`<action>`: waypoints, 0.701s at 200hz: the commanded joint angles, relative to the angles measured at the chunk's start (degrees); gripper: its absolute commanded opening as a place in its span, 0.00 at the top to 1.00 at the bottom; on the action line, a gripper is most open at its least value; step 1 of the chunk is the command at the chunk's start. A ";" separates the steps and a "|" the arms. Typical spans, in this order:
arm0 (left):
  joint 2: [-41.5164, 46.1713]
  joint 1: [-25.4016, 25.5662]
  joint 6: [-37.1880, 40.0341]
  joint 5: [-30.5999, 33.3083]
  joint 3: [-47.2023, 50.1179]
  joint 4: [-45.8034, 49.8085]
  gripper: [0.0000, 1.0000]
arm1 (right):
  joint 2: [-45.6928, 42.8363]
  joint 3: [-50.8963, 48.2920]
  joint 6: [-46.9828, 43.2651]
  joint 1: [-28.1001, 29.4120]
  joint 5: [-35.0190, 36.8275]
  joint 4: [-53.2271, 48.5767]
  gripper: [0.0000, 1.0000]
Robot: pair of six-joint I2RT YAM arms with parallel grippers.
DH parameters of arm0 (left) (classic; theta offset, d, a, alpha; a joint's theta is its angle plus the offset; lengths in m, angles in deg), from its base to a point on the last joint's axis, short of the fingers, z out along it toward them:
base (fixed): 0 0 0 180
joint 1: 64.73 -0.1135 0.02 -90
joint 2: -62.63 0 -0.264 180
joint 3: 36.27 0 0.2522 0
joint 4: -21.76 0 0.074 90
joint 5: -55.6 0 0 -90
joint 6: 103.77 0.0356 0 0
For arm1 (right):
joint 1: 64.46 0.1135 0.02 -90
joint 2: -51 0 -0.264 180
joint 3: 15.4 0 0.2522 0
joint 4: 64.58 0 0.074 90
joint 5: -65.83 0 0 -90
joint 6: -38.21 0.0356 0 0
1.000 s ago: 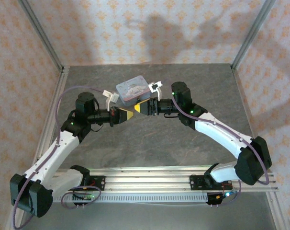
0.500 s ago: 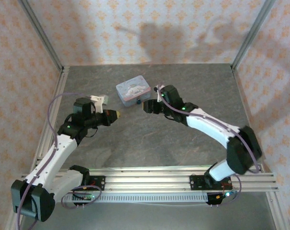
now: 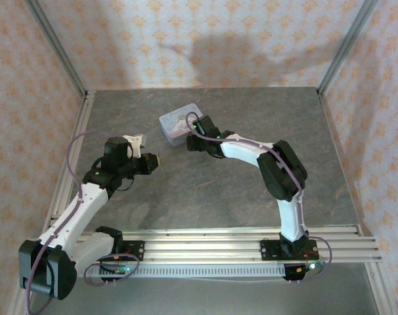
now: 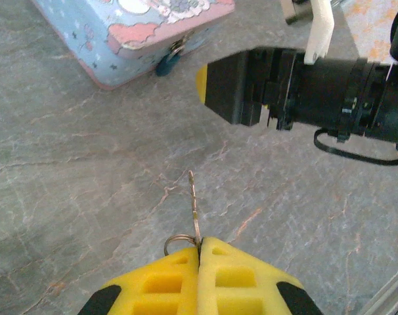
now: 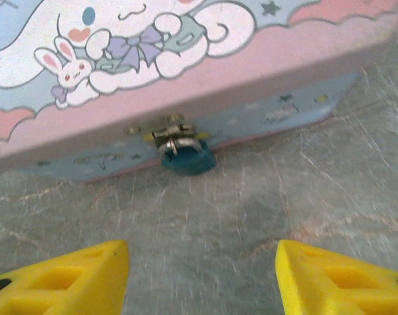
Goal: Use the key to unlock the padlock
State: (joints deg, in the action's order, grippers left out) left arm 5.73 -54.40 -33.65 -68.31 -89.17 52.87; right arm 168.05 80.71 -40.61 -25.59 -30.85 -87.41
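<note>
The tiny teal padlock (image 5: 188, 159) hangs from the clasp on the front of the pale blue cartoon tin (image 5: 265, 59), resting on the table. My right gripper (image 5: 200, 251) is open, its yellow fingers spread wide just short of the padlock and touching nothing. In the top view it (image 3: 191, 143) sits at the tin's (image 3: 176, 121) near edge. My left gripper (image 4: 200, 241) is shut on the thin silvery key (image 4: 194, 200), whose blade points forward, with its small ring (image 4: 175, 241) beside the fingertips. From the left wrist, the padlock (image 4: 167, 63) lies well ahead of the key.
The grey stone-patterned table (image 3: 251, 190) has aluminium frame posts (image 3: 58, 52) at its edges. The right arm's black wrist (image 4: 317, 88) reaches across the upper right of the left wrist view, close to the tin (image 4: 120, 33).
The right arm has swung left and lowered its gripper to the tin's front, with jaws wider apart. The left arm has drawn back to the left, still holding the key.
</note>
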 commanded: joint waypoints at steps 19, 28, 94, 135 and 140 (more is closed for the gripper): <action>0.35 -0.79 0.10 2.40 1.50 -1.63 1.00 | 4.73 4.89 -1.78 0.74 3.34 -0.59 0.40; 0.39 -0.79 0.20 2.54 1.61 -1.83 1.00 | 5.66 5.68 -1.86 0.77 3.88 -0.81 0.40; 0.13 -0.84 0.72 2.63 2.05 -2.36 1.00 | 11.66 11.87 -3.06 0.77 2.63 -3.23 0.41; 0.30 -0.92 1.19 2.60 1.96 -2.05 1.00 | 14.30 15.85 -4.13 0.77 2.73 -5.51 0.42; 0.30 -0.97 1.19 2.62 1.97 -2.04 1.00 | 14.54 16.19 -4.35 0.77 2.79 -5.57 0.43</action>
State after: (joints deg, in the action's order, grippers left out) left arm 5.73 -54.77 -33.54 -66.69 -87.68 52.41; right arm 181.12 94.08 -43.32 -25.21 -29.49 -90.55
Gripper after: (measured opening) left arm 0.046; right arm 0.580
